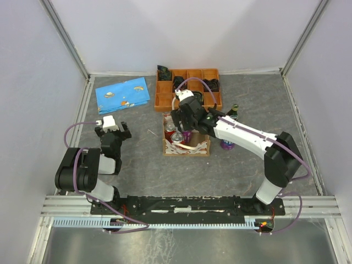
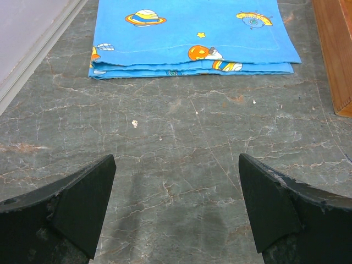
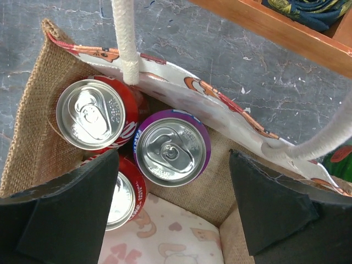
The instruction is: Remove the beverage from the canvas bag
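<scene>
Right wrist camera looks straight down into the canvas bag (image 3: 181, 91), a cream tote with a red print outside and tan burlap inside, standing open directly beneath the right gripper (image 3: 171, 181). Its two black fingers are spread wide and hold nothing. A purple can (image 3: 172, 148) stands upright below the gap between them, touching neither finger. Just beyond the finger on the left of this view stands a red can (image 3: 91, 114), and a second red can (image 3: 129, 192) is half hidden under that same finger; all three cans are packed against each other in the bag's far corner (each silver top shows its pull tab). One end of a cream handle (image 3: 125, 38) rises ahead of the gripper and the other (image 3: 324, 137) loops past the finger on the right of the view. Beyond the bag's far wall lies a strip of grey marbled table (image 3: 231, 60), then the edge of an orange tray (image 3: 264, 22). From overhead, a dark bottle (image 1: 234, 111) stands upright on the table off to the right of this gripper, outside the bag. The left gripper (image 2: 176, 203) hangs well away from the bag, jaws released and wide with only bare table below them, and a folded blue cloth (image 2: 192, 33) with planet pictures lies ahead of its fingertips.
</scene>
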Available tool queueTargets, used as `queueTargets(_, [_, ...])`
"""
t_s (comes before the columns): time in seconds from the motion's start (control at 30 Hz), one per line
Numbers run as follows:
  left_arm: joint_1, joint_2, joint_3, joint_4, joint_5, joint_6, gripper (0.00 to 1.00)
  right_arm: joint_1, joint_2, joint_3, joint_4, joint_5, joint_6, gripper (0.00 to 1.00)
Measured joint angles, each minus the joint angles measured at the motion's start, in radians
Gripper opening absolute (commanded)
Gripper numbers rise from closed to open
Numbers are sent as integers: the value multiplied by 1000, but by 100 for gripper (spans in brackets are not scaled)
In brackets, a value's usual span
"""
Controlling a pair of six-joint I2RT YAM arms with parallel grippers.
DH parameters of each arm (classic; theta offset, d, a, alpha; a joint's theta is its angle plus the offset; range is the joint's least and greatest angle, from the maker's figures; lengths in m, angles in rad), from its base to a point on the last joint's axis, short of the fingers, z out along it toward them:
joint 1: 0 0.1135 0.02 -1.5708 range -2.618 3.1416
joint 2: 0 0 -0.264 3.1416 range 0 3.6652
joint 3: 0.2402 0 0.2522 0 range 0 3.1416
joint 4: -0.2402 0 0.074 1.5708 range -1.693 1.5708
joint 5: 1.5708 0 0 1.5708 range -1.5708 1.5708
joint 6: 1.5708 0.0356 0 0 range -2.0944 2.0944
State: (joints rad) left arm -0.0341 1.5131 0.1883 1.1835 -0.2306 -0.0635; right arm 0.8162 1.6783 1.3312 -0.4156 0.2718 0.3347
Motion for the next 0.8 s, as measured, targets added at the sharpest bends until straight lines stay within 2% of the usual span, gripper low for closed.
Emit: queueTargets(0.8, [0, 0, 0, 0, 0, 0, 99, 0, 146, 63, -15, 77, 29, 88])
